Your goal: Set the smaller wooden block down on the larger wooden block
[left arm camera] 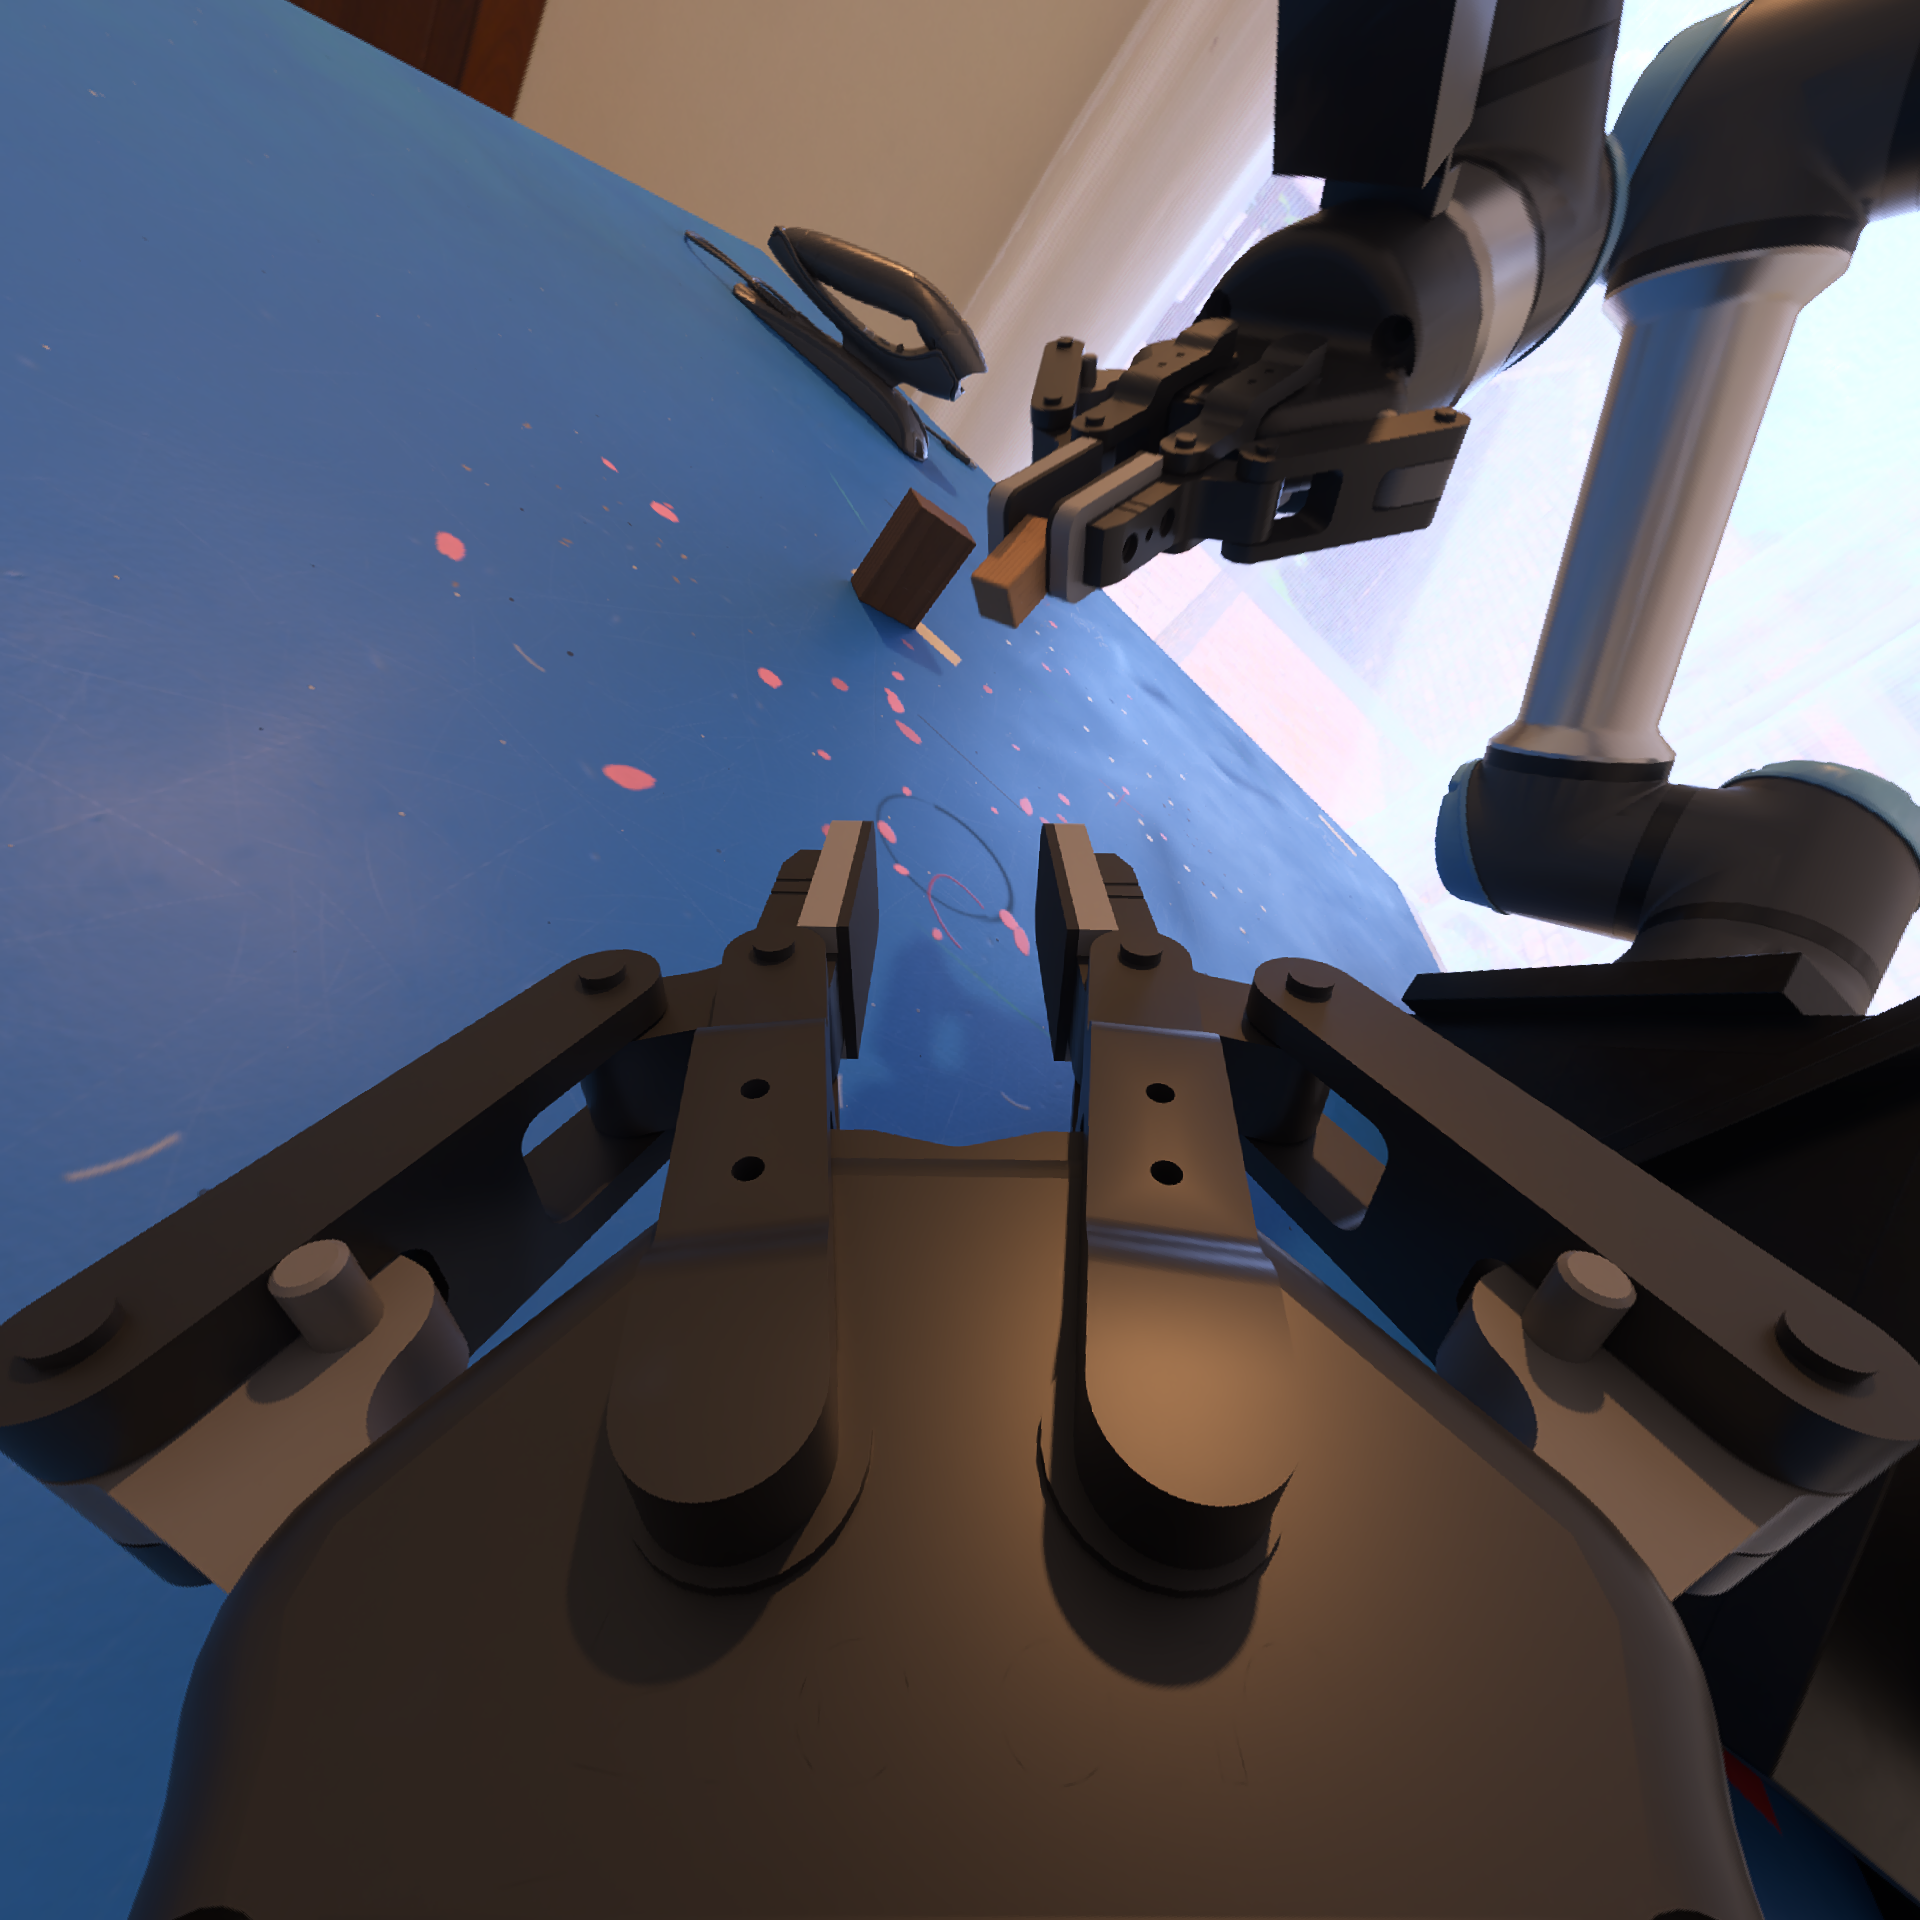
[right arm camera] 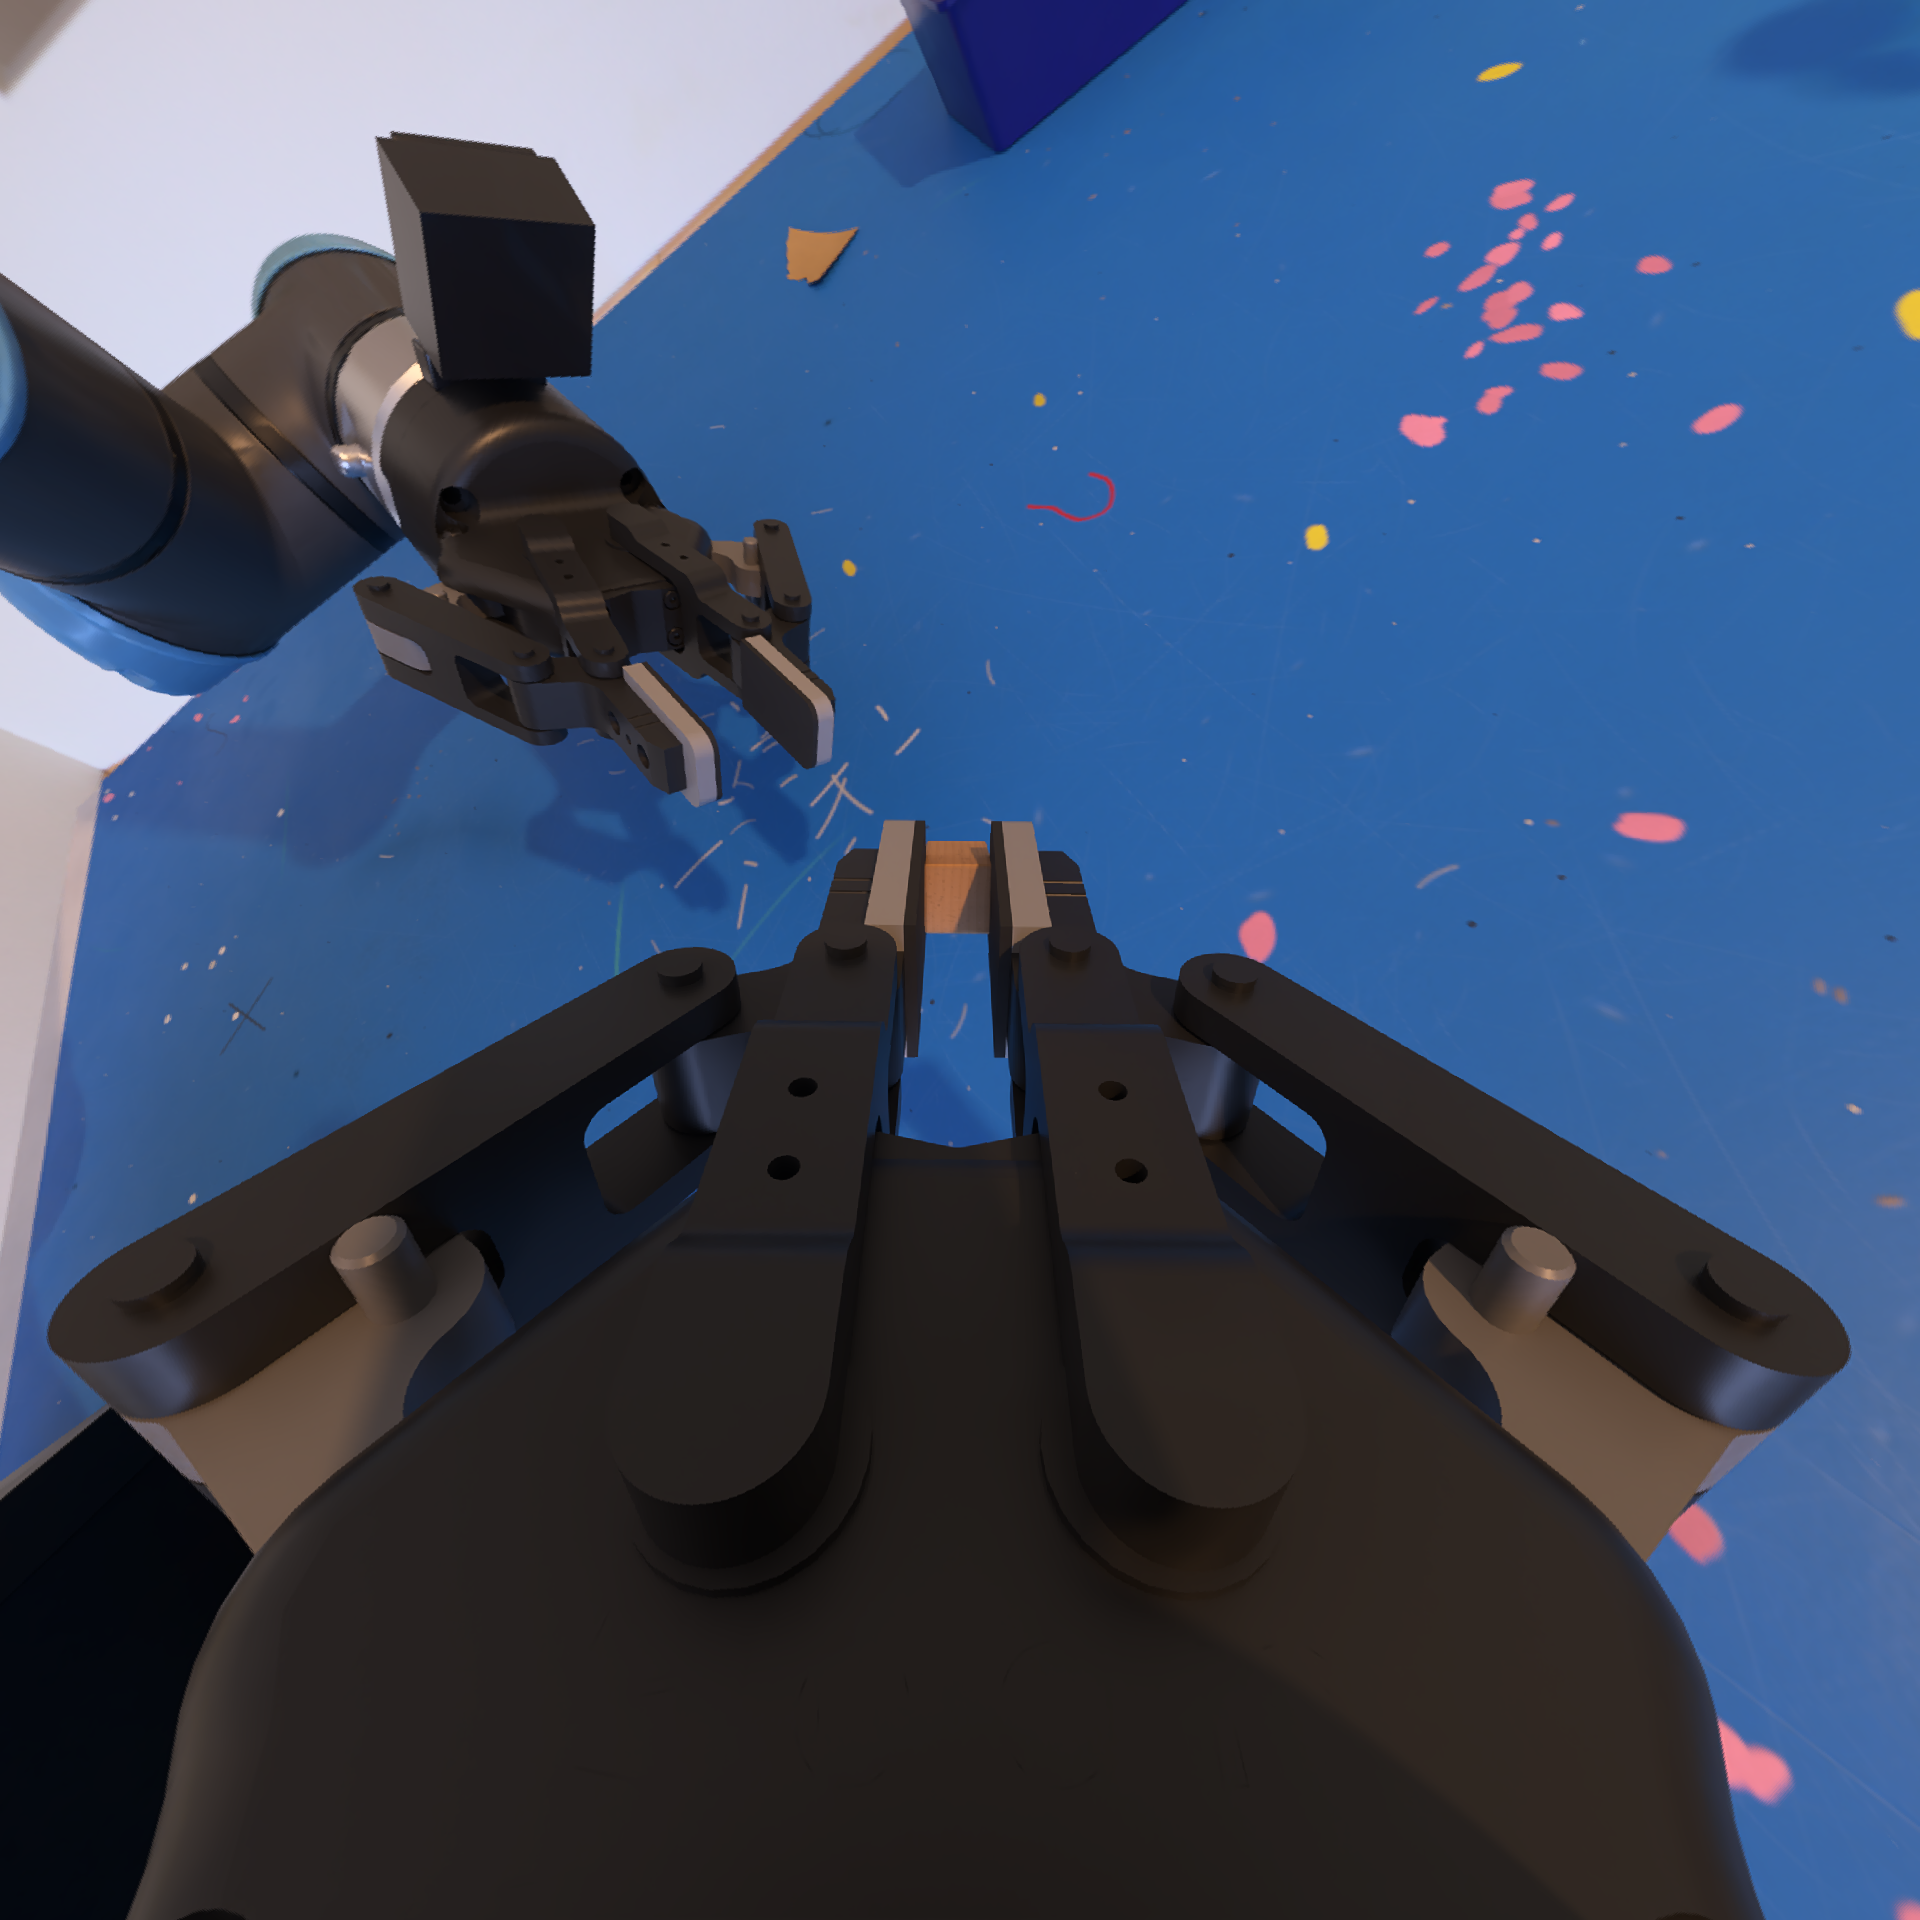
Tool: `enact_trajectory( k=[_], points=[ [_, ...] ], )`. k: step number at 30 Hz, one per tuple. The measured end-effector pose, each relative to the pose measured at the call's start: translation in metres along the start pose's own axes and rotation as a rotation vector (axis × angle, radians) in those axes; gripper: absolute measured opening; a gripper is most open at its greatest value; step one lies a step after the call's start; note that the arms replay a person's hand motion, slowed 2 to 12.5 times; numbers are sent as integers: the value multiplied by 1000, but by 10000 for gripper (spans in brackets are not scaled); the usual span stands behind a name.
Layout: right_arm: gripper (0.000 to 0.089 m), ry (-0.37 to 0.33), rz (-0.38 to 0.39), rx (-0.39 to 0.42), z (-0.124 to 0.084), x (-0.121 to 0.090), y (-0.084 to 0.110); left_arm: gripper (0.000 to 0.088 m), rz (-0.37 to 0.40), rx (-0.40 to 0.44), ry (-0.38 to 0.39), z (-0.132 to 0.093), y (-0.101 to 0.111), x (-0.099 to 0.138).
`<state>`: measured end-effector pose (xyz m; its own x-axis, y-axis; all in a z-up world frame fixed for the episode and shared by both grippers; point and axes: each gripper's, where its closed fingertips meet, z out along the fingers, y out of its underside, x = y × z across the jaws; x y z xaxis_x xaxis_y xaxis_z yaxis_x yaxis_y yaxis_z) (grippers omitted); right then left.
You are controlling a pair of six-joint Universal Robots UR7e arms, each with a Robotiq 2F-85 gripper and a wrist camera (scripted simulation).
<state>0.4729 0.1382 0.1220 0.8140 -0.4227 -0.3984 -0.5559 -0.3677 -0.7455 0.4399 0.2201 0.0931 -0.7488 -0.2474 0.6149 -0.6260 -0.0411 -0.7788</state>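
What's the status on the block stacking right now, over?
Right gripper shut on smaller wooden block, airborne. Left gripper open, empty. Larger wooden block on blue table, top clear; nothing between.

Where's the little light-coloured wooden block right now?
The smaller wooden block is pinched between the right gripper's fingers, held above the blue table. In the left wrist view it hangs just right of the darker, larger wooden block, not touching it.
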Motion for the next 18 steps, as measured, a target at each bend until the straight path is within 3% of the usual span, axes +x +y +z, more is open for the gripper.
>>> enact_trajectory(
  k=[9,18],
  points=[
    [109,103,-45,20,-45,1,-17,280,16,-24,-21,1,4,0],
    [109,268,-169,85,-120,3,-61,278,20,-35,-25,1,6,1]
  ],
)
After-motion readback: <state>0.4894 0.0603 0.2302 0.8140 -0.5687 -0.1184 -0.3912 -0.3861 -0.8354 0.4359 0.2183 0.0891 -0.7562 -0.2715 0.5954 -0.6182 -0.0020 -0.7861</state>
